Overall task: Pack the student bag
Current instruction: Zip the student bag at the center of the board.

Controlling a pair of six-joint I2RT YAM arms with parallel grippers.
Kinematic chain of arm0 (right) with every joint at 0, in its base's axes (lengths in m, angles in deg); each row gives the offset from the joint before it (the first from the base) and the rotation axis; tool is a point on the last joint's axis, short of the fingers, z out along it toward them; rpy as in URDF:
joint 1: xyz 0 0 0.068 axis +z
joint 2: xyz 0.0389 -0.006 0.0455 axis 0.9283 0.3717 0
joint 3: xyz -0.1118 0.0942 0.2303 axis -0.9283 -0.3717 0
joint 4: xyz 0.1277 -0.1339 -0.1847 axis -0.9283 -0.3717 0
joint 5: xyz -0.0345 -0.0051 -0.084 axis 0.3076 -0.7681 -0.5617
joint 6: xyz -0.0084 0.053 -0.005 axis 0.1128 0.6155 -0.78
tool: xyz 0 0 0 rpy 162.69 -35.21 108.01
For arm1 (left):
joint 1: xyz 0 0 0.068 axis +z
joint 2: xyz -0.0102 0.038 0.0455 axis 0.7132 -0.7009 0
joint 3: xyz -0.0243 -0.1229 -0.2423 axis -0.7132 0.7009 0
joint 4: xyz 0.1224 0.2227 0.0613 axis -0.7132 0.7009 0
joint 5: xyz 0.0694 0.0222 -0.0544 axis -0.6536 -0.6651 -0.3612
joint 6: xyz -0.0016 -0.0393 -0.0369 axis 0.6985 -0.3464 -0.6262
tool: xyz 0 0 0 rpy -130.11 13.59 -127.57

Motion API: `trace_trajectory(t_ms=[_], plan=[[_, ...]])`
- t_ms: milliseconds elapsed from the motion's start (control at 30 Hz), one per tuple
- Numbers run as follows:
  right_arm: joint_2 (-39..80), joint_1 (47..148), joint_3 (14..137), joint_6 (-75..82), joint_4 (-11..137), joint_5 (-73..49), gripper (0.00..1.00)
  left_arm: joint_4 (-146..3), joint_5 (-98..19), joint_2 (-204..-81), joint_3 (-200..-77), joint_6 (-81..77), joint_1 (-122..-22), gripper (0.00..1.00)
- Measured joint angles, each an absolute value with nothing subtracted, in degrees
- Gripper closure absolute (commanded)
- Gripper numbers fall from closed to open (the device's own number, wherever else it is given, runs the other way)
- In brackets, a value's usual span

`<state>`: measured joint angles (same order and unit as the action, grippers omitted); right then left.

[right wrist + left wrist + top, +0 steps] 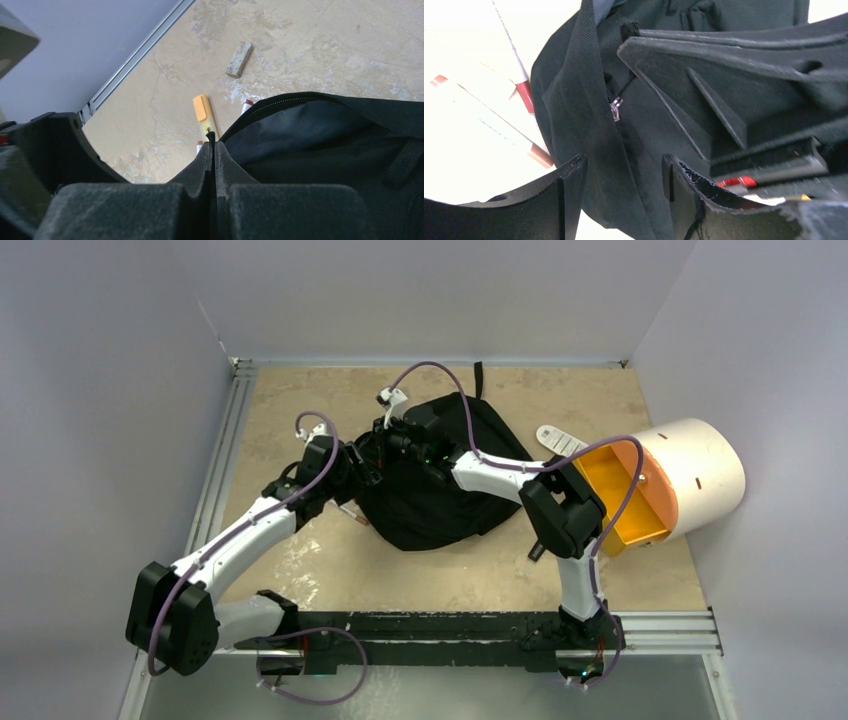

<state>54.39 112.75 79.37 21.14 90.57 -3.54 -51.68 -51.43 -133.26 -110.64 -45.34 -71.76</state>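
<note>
One soft black woven student bag (440,512), left claw (621,167) agape, right claw (213,145) clamped shut.

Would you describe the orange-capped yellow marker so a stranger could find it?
Start at the soft black fabric backpack on the beige tabletop; the yellow marker lies by its open rim. Only it has an orange cap; nearby pens are white, red-tipped.

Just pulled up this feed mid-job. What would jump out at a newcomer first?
The black student bag sprawls in the middle of the table. The right hand is pinched shut on the zipper pull's cord by its gaping mouth, while the left hand stands open astride the fabric by the zipper pull. A big cream-and-orange cylinder lies on its side at the right edge.
</note>
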Motion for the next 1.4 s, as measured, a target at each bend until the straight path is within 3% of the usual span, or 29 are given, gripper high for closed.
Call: trace_trajectory(t_ms=[200, 333, 567, 933, 1400], plan=[[54.39, 112.75, 79.37, 21.12, 90.52, -3.54, 1.0, -49.82, -53.36, -136.06, -111.12, -44.05, -71.76, 0.51], [54.39, 112.78, 79.26, 21.12, 90.13, -3.49, 1.0, -49.89, -54.25, -135.25, -109.7, -42.19, -71.78, 0.62], [54.17, 112.8, 78.38, 21.08, 90.26, -3.52, 1.0, -50.06, -55.15, -135.2, -109.46, -38.13, -71.83, 1.0], [50.28, 112.95, 73.88, 21.16, 95.18, -6.71, 1.0, -53.32, -53.14, -128.23, -103.34, -35.81, -71.83, 1.0], [54.08, 111.31, 76.07, 22.32, 96.42, -12.78, 1.0, -54.15, -52.09, -125.67, -102.29, -35.83, -71.83, 1.0]])
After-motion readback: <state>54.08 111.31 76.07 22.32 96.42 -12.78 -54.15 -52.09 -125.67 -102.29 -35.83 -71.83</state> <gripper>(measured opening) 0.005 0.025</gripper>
